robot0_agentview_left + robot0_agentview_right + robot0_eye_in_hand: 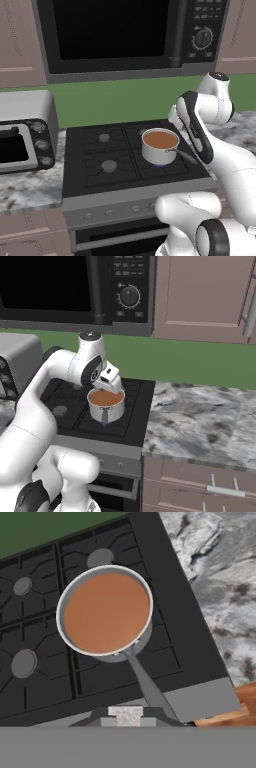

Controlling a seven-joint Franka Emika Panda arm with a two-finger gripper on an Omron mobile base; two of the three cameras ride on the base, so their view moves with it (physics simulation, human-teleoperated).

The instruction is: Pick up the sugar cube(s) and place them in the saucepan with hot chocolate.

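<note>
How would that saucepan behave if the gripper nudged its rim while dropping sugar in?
The saucepan with hot chocolate is filled nearly to the rim, so even a light bump would probably slosh liquid out. Its long handle sticks off one side, so a push may pivot it. It sits on raised stove grates, likely sliding unevenly.

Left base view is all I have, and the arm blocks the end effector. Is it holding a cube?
Observer: Yes. The hand view shows a whitish sugar cube pinched between the end effector tips.
Operator: Where is it relative to the pan?
Observer: In the hand view it hangs on the handle side of the saucepan, not touching it.
Operator: Is the pan lined up for a drop?
Observer: The hand view puts the brown liquid ahead of the tips, not directly under them.
</note>
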